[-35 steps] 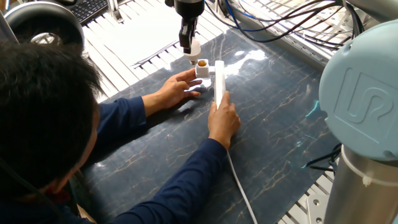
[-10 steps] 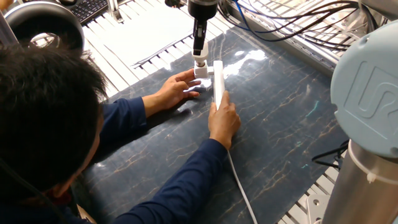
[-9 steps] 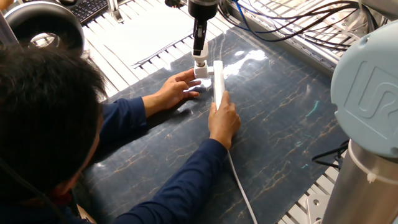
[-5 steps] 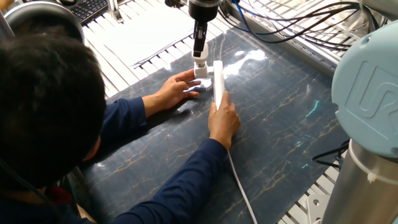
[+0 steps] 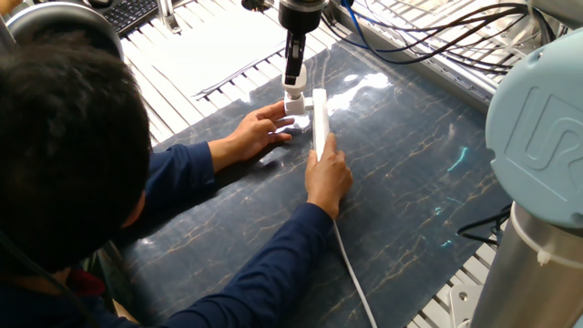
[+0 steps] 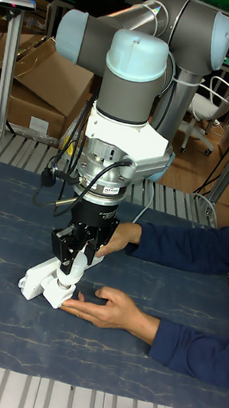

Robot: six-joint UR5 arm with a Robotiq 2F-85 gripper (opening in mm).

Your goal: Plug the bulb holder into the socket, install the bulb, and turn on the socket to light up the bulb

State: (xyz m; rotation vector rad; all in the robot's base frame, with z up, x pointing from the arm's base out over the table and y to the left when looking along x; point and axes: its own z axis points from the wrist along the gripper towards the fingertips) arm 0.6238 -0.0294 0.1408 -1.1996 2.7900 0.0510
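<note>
The socket (image 5: 320, 123) is a long white strip lying on the dark marbled table (image 5: 410, 182), also seen as the white socket (image 6: 38, 276) in the tall fixed view. At its far end sits the white bulb holder (image 5: 294, 107), plugged against the strip, low and cube-like as bulb holder (image 6: 60, 291). My gripper (image 5: 293, 80) hangs straight above it, shut on the white bulb (image 5: 293, 91). The bulb (image 6: 76, 269) stands between the black fingers of my gripper (image 6: 75, 261), its neck down in the holder's opening, which is hidden.
A person in a blue sleeve leans over the table. One hand (image 5: 255, 132) rests beside the holder, the other hand (image 5: 328, 178) presses on the strip. The white cord (image 5: 351, 273) trails toward the near edge. Cables (image 5: 410, 27) and a keyboard (image 5: 127, 14) lie at the back.
Since 3.5 s ago my gripper moved right and down with the bulb onto the holder, covering its orange opening. Over the last second the person's head shifted and my gripper moved slightly down with the bulb.
</note>
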